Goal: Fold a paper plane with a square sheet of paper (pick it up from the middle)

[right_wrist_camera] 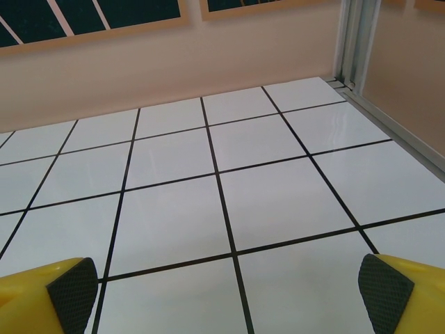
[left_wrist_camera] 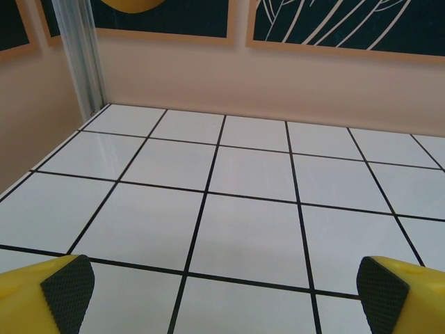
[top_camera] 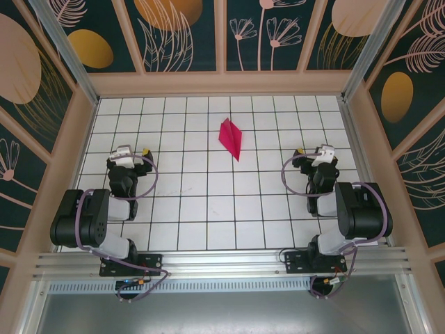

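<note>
Paper plane (top_camera: 231, 138) lies near the far edge of the desk (top_camera: 208, 209), about midway across, with its long axis running far-to-near and slightly diagonal. Left pincer (top_camera: 131, 152) and right pincer (top_camera: 318, 154) both gape wide, empty, well apart from it. Right arm judged marginally nearer.

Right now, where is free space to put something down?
Free: the tiles between the paper plane and the left end effector, those toward the right end effector, and the near middle. Crowded: the near corners, under the arms.
</note>
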Robot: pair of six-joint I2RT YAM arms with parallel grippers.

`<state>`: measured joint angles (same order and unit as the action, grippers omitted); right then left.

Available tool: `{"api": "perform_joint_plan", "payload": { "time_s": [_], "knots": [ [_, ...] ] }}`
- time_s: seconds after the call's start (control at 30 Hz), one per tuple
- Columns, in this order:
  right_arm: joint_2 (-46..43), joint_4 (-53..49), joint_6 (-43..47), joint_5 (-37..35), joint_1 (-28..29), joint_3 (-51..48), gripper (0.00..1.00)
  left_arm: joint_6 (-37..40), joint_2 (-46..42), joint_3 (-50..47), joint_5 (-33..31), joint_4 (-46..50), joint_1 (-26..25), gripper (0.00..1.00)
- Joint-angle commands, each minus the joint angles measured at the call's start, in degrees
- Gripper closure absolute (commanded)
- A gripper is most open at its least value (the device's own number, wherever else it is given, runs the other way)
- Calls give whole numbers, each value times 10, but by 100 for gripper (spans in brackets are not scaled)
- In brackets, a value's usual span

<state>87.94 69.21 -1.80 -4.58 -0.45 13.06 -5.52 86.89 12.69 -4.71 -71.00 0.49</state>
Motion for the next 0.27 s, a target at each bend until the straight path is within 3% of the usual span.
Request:
{"api": "perform_joint_plan", "payload": {
  "time_s": [0.0, 0.23],
  "knots": [
    [3, 31, 3, 10, -6, -2, 1, 12, 5, 10, 14, -22, 3, 2],
    [2, 36, 8, 21, -6, -4, 1, 11, 5, 8, 13, -24, 3, 2]
  ]
}}
